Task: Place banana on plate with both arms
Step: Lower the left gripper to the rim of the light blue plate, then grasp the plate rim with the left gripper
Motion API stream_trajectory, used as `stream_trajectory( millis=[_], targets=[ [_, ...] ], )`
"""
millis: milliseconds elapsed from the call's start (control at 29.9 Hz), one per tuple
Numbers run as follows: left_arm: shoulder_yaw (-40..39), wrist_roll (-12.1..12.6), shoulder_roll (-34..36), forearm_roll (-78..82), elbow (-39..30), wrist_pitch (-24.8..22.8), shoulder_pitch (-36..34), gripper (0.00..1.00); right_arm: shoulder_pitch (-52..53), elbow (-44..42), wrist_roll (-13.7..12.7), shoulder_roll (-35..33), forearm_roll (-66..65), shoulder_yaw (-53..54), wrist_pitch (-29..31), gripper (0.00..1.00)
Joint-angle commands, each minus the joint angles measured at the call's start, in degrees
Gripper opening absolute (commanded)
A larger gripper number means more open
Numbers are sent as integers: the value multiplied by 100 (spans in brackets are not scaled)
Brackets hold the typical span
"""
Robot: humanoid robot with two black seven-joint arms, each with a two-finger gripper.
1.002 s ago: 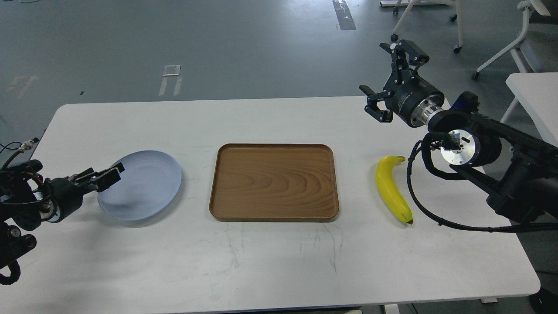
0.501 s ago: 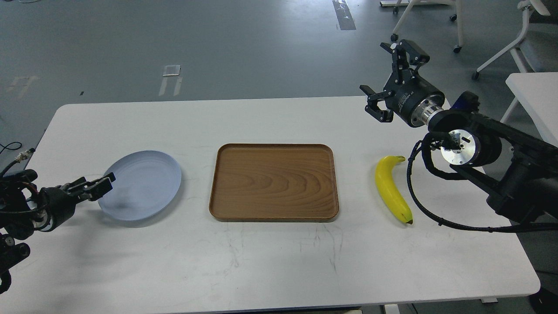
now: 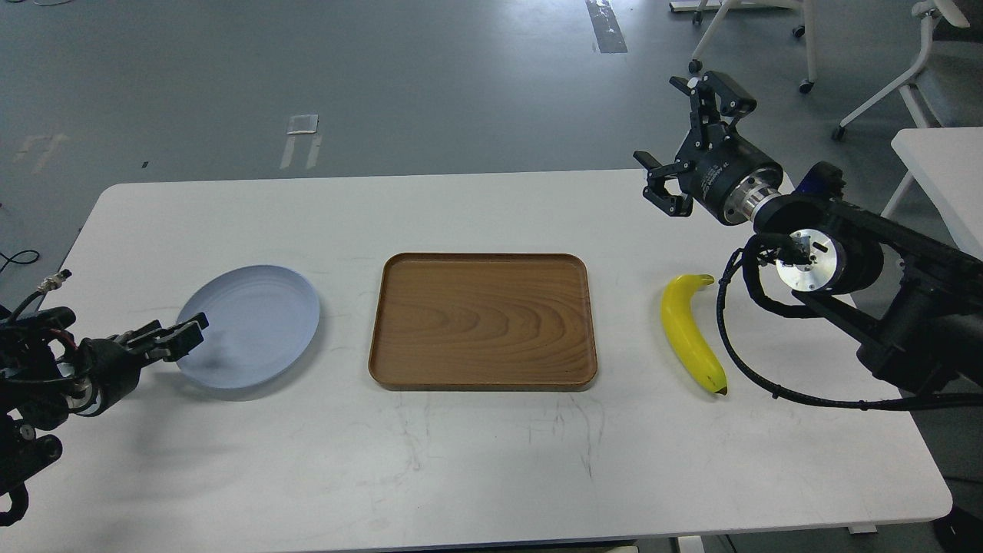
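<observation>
The yellow banana (image 3: 691, 334) lies on the white table at the right, dark tip toward me. The pale blue plate (image 3: 257, 319) lies flat at the left. My left gripper (image 3: 180, 336) is low at the plate's near-left rim, its fingers seen side-on and close together; I cannot tell whether they hold the rim. My right gripper (image 3: 680, 134) is open and empty. It is raised over the table's far right edge, beyond the banana and apart from it.
A brown wooden tray (image 3: 482, 321) sits empty in the middle of the table (image 3: 491, 461), between plate and banana. My right arm's black cable (image 3: 733, 349) loops close to the banana's right side. Chairs and another table stand at the far right.
My left gripper came down a little by the plate's near-left rim and shifted slightly. The plate, banana and right arm have hardly moved.
</observation>
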Motion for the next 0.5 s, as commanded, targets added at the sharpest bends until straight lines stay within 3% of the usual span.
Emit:
stream_trajectory(
  millis=[0, 67, 234, 367, 468],
  targets=[
    [64, -52, -11, 1, 60, -8, 26, 54, 7, -9, 0, 5, 0, 0, 0, 100],
    [64, -52, -20, 1, 104, -17, 26, 40, 7, 0, 0, 5, 0, 0, 0, 100],
    [187, -114, -11, -34, 227, -35, 17, 23, 15, 0, 0, 5, 0, 9, -9, 100],
    [196, -167, -46, -26, 376, -44, 17, 0, 15, -9, 0, 5, 0, 9, -17, 100],
    [187, -210, -64, -26, 394, -35, 8, 0, 15, 0, 0, 5, 0, 9, -18, 100]
  ],
)
